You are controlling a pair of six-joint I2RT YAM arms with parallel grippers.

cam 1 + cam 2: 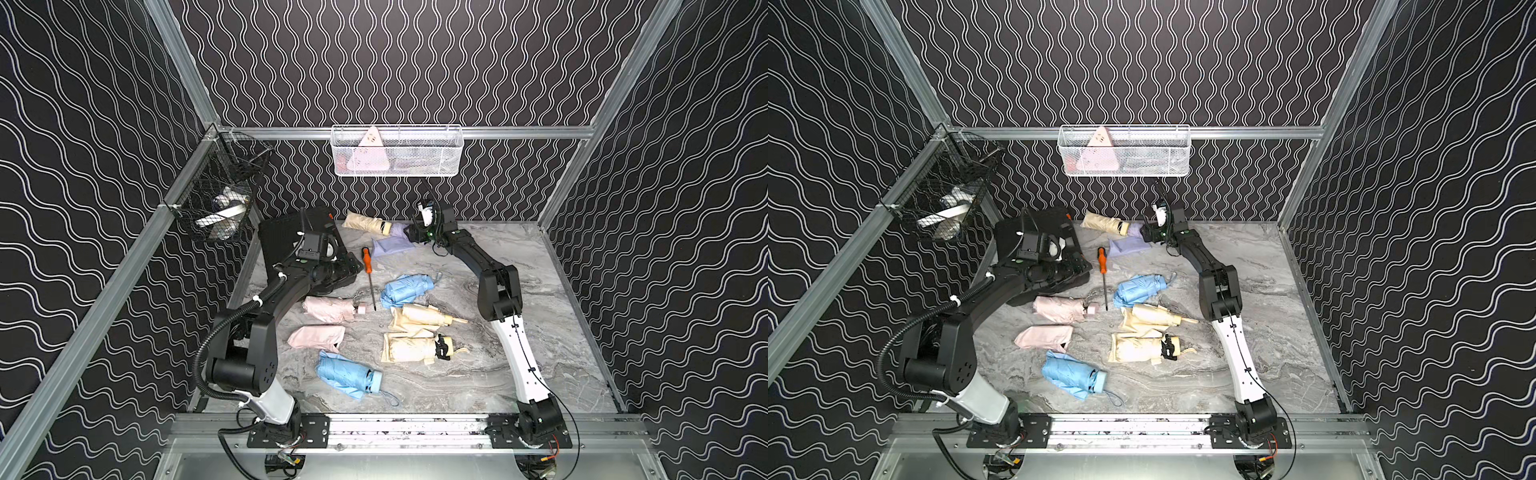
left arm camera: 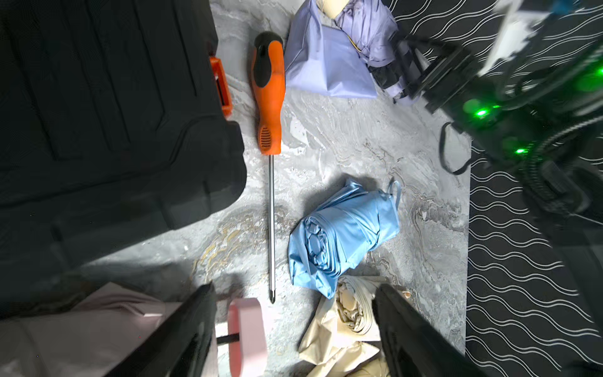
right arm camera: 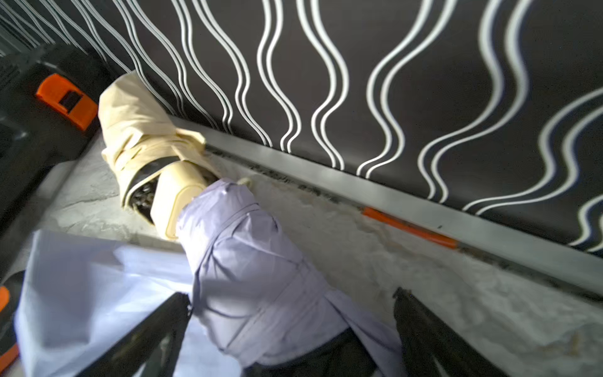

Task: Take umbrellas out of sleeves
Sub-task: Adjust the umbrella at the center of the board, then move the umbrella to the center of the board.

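Note:
My right gripper (image 3: 292,300) stands open at the back of the table, its fingers on either side of a lilac umbrella (image 3: 254,277) without closing on it. The limp lilac sleeve (image 3: 98,293) lies beside it, and a cream umbrella (image 3: 140,140) rests against the back wall. In both top views the right gripper (image 1: 409,232) sits at that lilac umbrella (image 1: 399,230). My left gripper (image 2: 293,293) hangs open and empty above the table, over a pink umbrella handle (image 2: 244,336) and a cream umbrella (image 2: 349,313). A light blue umbrella (image 2: 342,235) lies just beyond.
An orange-handled screwdriver (image 1: 368,270) lies mid-table beside a black hard case (image 1: 299,245) under the left arm. Nearer the front lie a pink sleeve (image 1: 318,337), a light blue umbrella (image 1: 345,374) and a cream bundle (image 1: 409,349). A white basket (image 1: 397,151) and a black basket (image 1: 220,199) hang on the frame.

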